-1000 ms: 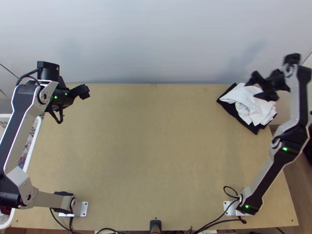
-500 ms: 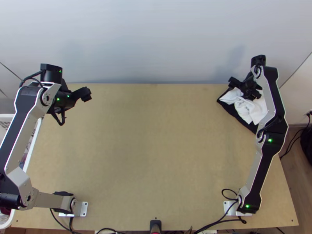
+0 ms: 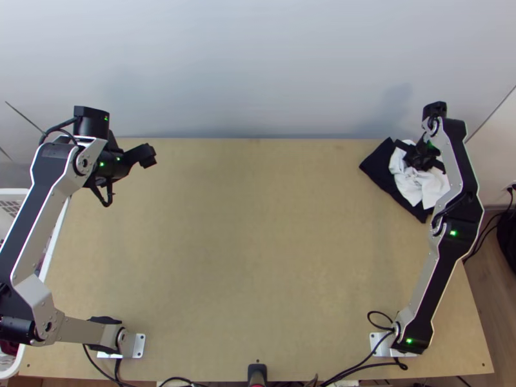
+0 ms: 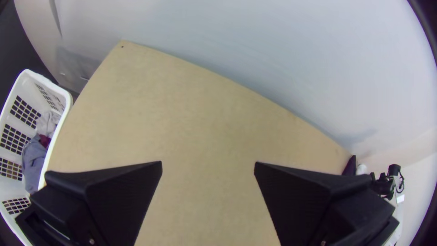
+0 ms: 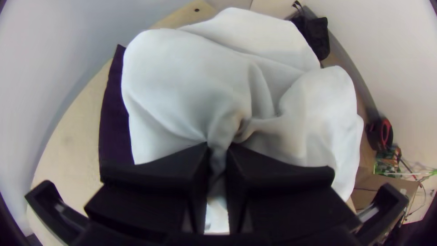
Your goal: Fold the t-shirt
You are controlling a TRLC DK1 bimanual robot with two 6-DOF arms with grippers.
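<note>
T-shirt (image 3: 409,186): lies white and bunched on the table (image 3: 258,258), near its far right corner, with loose folds humped up in a heap. Rests on a dark cloth (image 3: 382,169), folded flat against the table and sticking out from under the white on the side toward the table's middle. At the right gripper (image 3: 420,157): hangs over the table's far right corner, right down at the heap, clenched on the t-shirt, with a gathered pleat of white pinched between its fingers. Cannot tell which part of the garment is caught there. At the left gripper (image 3: 146,156): hangs above the table near its far left corner, released, with fingers spread wide apart. Beside the table's left edge: stands a white laundry basket (image 4: 56,136), holding a grey garment (image 4: 34,159) and a bit of dark red cloth (image 4: 44,140). Behind the table's far edge: rises a pale wall (image 3: 258,71). Past the table's right side: lie a black bag-like thing (image 5: 316,36), something black with red loops (image 5: 385,131) and a green circuit board (image 5: 387,164)
</note>
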